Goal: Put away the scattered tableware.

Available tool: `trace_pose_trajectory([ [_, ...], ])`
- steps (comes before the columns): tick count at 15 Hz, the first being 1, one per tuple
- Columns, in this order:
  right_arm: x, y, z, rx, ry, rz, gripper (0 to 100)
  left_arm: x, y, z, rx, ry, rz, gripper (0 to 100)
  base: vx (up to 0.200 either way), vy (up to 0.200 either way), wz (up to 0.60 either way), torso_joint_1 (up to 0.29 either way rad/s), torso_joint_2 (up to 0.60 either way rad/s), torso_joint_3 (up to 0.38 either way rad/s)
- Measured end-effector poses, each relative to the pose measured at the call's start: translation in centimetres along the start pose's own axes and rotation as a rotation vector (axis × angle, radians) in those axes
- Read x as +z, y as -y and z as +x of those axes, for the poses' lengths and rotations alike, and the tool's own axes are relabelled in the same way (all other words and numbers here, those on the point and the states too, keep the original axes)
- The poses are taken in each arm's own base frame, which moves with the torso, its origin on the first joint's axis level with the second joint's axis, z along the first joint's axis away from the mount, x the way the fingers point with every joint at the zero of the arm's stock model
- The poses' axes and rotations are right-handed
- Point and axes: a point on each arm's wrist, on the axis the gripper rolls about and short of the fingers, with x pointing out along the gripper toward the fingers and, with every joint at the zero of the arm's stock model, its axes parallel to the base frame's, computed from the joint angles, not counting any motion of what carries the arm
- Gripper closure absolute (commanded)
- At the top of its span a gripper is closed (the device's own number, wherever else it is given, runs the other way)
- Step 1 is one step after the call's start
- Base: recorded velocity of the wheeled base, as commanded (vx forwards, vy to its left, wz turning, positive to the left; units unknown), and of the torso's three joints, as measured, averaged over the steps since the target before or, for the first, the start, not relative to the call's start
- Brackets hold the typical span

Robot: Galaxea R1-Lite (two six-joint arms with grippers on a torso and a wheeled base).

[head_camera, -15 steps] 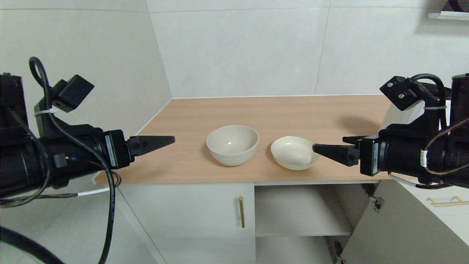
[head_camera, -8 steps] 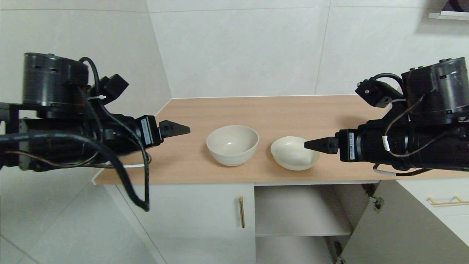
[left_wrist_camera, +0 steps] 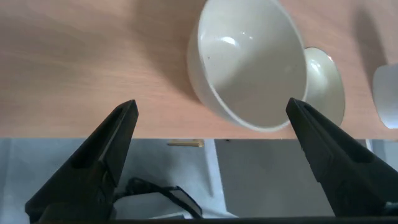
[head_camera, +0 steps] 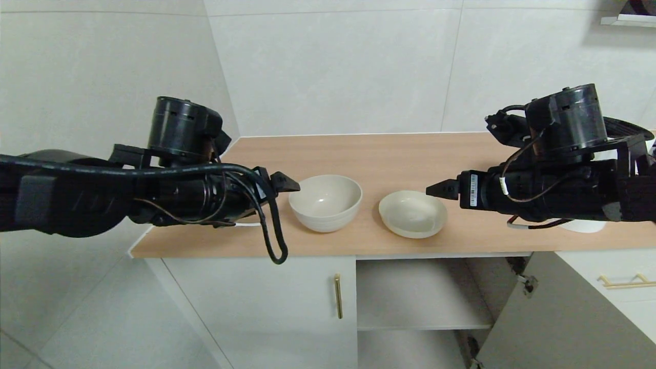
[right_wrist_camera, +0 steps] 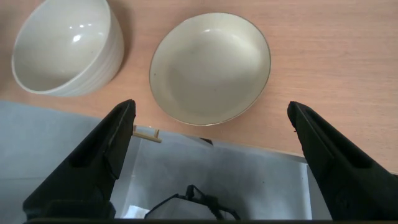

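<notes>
A deep cream bowl point(head_camera: 325, 202) and a shallow cream bowl point(head_camera: 412, 213) stand side by side near the front edge of the wooden counter point(head_camera: 389, 154). My left gripper point(head_camera: 287, 183) hovers just left of the deep bowl's rim. In the left wrist view it point(left_wrist_camera: 210, 107) is open, fingers spread wider than the deep bowl point(left_wrist_camera: 249, 68) below. My right gripper point(head_camera: 438, 189) hangs over the right edge of the shallow bowl. It point(right_wrist_camera: 210, 107) is open above the shallow bowl point(right_wrist_camera: 211, 68), with the deep bowl point(right_wrist_camera: 65, 46) beside it.
Below the counter a cupboard stands open with a bare shelf point(head_camera: 417, 292); its door point(head_camera: 538, 318) swings out at the right. A closed door with a gold handle point(head_camera: 337, 302) is left of it. A white object point(head_camera: 579, 225) sits behind my right arm. Tiled walls close the left and back.
Both arms have swung forward over the counter. The left gripper has moved right, up to the deep bowl's rim. The right gripper has sunk slightly over the shallow bowl. The bowls have stayed put.
</notes>
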Motion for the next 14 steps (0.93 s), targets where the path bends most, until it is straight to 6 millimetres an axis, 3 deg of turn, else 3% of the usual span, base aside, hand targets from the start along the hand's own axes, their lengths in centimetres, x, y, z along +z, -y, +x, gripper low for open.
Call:
trace_pose_trajectory([
  [7, -0.3, 0.0, 0.5, -0.002, -0.015, -0.002, 0, -0.6, 0.3, 4.4, 0.023, -0.05, -0.08, 0, 0.0, 0.0, 0.0, 0.0, 0.0, 0.0],
  [11, -0.4, 0.1, 0.7, -0.003, -0.02, -0.003, 0, -0.9, 0.0, 5.6, 0.039, -0.069, -0.08, 0, 0.0, 0.0, 0.0, 0.0, 0.0, 0.0],
  [12, -0.4, 0.0, 0.7, -0.001, -0.021, -0.003, 0, -1.0, 0.0, 5.7, 0.042, -0.072, -0.08, 100, 0.0, 0.0, 0.0, 0.0, 0.0, 0.0],
  [14, -0.3, 0.0, 0.7, -0.001, -0.02, -0.003, 0, -1.1, -0.1, 6.0, 0.046, -0.077, -0.08, 100, 0.0, 0.0, 0.0, 0.0, 0.0, 0.0],
])
